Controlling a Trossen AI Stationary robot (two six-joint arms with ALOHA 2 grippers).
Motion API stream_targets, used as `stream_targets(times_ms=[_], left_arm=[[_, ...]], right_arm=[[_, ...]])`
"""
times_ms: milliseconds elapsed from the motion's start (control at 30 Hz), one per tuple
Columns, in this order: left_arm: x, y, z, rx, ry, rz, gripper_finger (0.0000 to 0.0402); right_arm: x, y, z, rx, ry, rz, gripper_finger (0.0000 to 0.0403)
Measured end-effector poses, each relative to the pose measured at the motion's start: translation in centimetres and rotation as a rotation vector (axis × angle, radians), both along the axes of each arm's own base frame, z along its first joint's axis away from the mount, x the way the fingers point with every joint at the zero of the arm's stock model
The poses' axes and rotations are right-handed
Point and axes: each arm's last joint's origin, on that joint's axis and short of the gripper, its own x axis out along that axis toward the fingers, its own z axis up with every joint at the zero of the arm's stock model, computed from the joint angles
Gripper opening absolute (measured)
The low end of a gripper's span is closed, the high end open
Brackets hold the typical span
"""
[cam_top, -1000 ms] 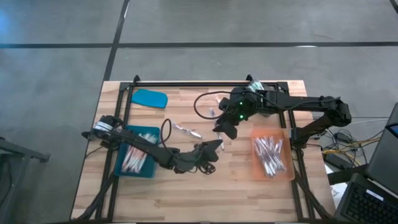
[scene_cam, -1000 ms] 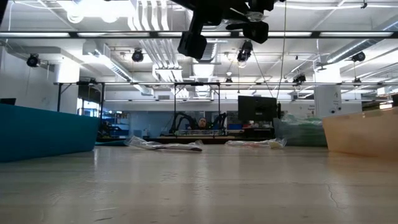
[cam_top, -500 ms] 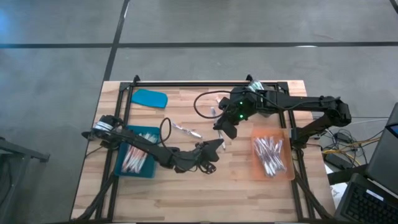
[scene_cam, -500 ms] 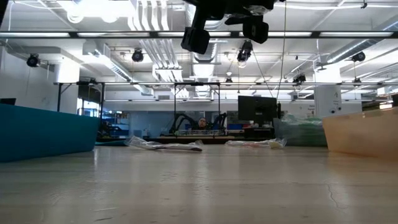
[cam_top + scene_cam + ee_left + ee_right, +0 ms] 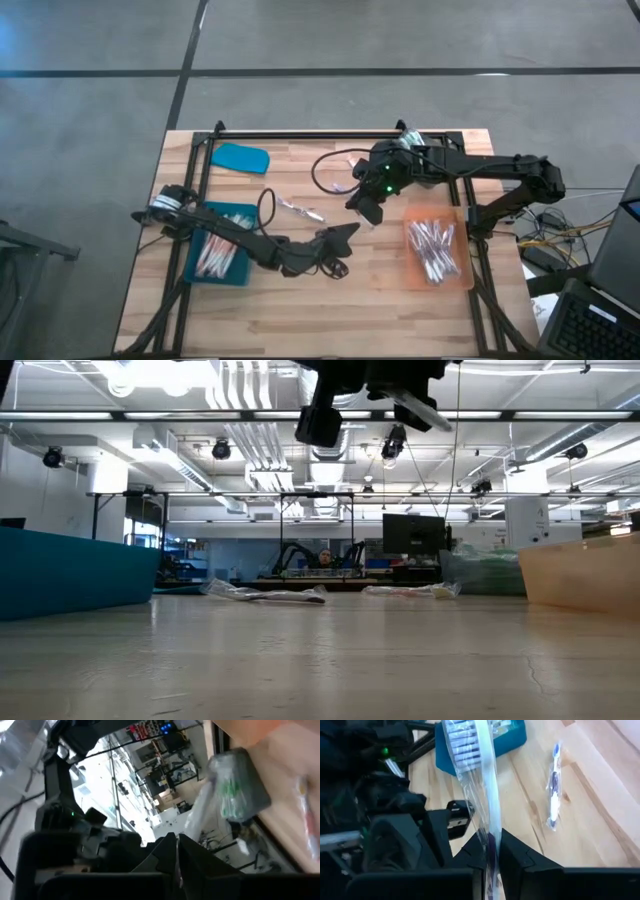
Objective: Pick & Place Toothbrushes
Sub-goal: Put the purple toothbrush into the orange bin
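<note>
The right tool [image 5: 492, 851] is pinched on a wrapped toothbrush [image 5: 479, 780] rising from between its fingers, held at the handle end: light, stiff, but its clear film looks slippery.

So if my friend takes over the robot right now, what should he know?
Right gripper: shut on a wrapped toothbrush, held above the table's middle.
Left gripper: shut, empty, waiting raised near the middle.
Done: toothbrushes lie in the blue tray and the orange tray.
Left: place the held one, then pick up the loose toothbrushes on the wood.
</note>
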Motion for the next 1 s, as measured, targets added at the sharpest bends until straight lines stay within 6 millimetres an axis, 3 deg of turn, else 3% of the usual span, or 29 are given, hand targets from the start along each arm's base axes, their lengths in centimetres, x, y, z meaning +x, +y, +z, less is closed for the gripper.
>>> stream_targets(times_ms=[200,467,700,1000], left_arm=[[-0.1,-0.6,-0.1,-0.226,-0.13,-0.053,0.0024],[-0.4,-0.8,-1.1,-0.714,-0.334,-0.11,0.0025],[-0.6,-0.9,-3.2,-1.12,-0.266,-0.338,0.0025],[-0.4,0.4,-4.3,-1.491,-0.158,-0.471,0.0026]], right_arm=[[-0.1,0.0,-0.1,-0.003,0.009,0.003,0.0021],[-0.3,0.0,-0.4,0.003,0.051,0.003,0.0022],[-0.4,0.1,-0.4,0.01,0.06,-0.002,0.0022],[-0.6,0.1,-0.6,0.016,0.089,-0.005,0.0022]])
